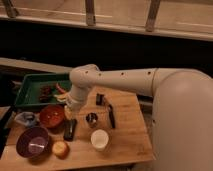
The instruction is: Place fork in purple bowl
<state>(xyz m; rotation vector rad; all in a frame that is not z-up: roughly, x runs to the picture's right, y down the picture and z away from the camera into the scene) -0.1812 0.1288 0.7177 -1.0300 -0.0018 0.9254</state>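
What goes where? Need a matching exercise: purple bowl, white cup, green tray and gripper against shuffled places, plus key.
Things:
1. round deep purple bowl
2. white cup
3. green rectangular tray
4. two-finger gripper

Places:
A. rear left, beyond the red-orange bowl
B. front left corner of the wooden table
C. hanging at the red-orange bowl's right edge
D. front middle of the table

Pairs: 1-B, 2-D, 3-A, 4-C
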